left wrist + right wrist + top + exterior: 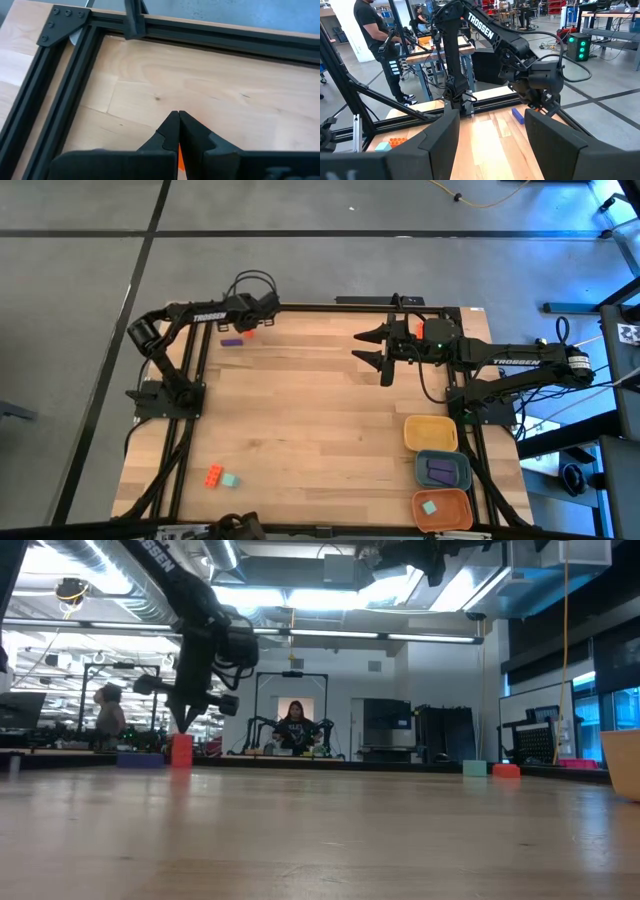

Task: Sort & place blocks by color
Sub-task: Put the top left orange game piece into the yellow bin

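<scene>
Above the wooden surface [320, 410], the high view puts the left gripper [250, 330] at the far left corner, over an orange-red block [248, 334], with a purple block [231, 341] just beside it. Well apart from that corner, near the front edge, lie an orange block [214, 475] and a teal block [230, 480], side by side. The right gripper [383, 352] hangs over the far middle, jaws spread wide and empty. Three trays line the right edge: a yellow tray [430, 433], a blue-grey tray [443, 470] holding purple pieces, and an orange tray [443, 509] holding a teal piece.

At surface height, the left gripper [185, 720] sits right on top of the upright orange-red block [181, 750], the purple block [141, 760] close by.

From the left wrist, its jaws are pressed together, a sliver of orange-red [179, 159] showing between them.

From the right wrist, the left arm stands at the far corner, with the purple block [518, 115] beside its gripper.
</scene>
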### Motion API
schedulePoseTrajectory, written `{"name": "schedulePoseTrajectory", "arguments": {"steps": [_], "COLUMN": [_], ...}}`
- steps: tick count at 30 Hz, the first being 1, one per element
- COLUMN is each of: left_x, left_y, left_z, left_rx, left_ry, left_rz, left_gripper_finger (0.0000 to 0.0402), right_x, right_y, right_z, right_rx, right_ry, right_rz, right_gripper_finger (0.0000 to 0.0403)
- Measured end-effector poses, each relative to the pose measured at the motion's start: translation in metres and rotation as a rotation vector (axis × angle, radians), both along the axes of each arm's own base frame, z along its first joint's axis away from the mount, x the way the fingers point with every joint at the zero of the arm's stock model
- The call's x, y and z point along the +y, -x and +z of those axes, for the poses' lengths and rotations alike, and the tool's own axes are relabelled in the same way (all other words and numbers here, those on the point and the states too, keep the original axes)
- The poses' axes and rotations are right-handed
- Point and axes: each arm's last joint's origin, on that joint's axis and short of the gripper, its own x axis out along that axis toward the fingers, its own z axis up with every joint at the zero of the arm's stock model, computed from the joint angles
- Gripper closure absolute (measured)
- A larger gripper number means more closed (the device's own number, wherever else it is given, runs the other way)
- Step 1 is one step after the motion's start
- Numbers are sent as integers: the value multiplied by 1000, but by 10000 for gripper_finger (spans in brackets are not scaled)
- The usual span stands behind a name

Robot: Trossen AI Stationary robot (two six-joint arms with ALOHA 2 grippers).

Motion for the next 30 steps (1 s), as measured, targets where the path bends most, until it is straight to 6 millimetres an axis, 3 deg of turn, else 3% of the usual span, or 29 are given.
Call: {"name": "schedulePoseTrajectory", "arguments": {"steps": [30], "left_x": [-47], "left_y": [-35], "left_z": [-1], "left_rx": [-91], "left_ry": [-10], "left_rz": [-51], "left_gripper_finger": [402], "right_x": [0], "right_y": [0], "right_z": [0], "right_rx": [1], "right_ry": [5], "right_rz": [0], "right_gripper_finger": [176]}}
